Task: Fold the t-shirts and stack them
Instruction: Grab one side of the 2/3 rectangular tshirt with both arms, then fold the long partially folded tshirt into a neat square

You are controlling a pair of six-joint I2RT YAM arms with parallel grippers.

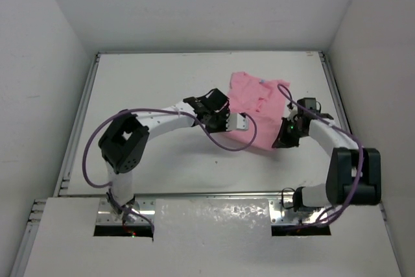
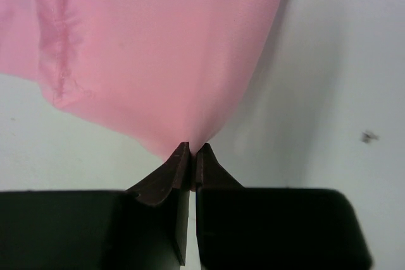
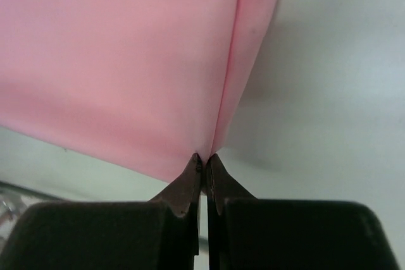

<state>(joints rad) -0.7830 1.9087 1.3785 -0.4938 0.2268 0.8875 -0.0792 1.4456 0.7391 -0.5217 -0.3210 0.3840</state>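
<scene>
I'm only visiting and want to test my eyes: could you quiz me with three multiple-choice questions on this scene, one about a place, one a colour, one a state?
1. The t-shirt lies on the table: A) in its left half; B) in its right half; C) hanging over the near edge.
2. Its colour: A) blue; B) white; C) light pink.
3. The left gripper and right gripper are: A) both shut on the t-shirt; B) both open above it; C) both away from it.
Answers: B, the top view shows it right of centre; C, pink cloth fills both wrist views; A, each wrist view shows closed tips pinching cloth.
</scene>
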